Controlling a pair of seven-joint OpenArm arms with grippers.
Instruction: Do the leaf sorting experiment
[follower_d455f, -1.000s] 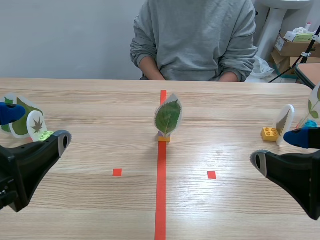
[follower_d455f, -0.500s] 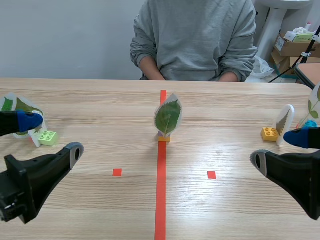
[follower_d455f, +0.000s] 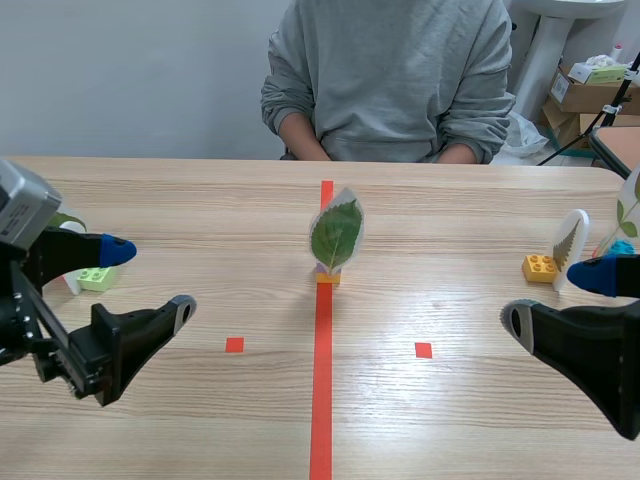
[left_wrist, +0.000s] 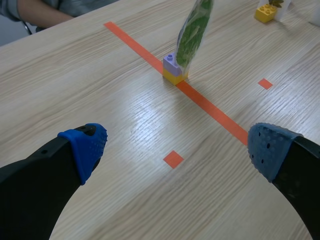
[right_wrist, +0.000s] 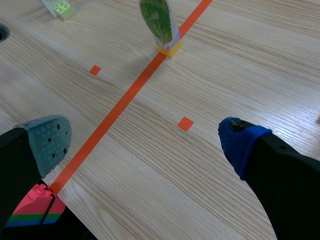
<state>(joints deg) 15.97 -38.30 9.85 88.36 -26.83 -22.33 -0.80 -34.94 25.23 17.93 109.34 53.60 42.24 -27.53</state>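
Holding both claws spread wide with nothing in them, I find the laminated green leaf card (left_wrist: 192, 32) upright ahead of my left claw (left_wrist: 175, 147), plugged into a small purple-and-yellow plastic brick base (left_wrist: 175, 70) on the orange-red tape line (left_wrist: 215, 112). From my right claw (right_wrist: 145, 140) it stands ahead too, well apart. I judge it light, its film slick and bendy, the whole stand tippy. Best grip: the brick's 2 flat sides, low down.

A laminated broad green leaf (follower_d455f: 336, 232) stands upright in a purple-on-yellow brick stack (follower_d455f: 328, 274) at mid-table. Far right, a fern-like leaf card (follower_d455f: 570, 243) stands just beside a yellow brick (follower_d455f: 539, 267). A light-green brick (follower_d455f: 96, 278) lies far left.
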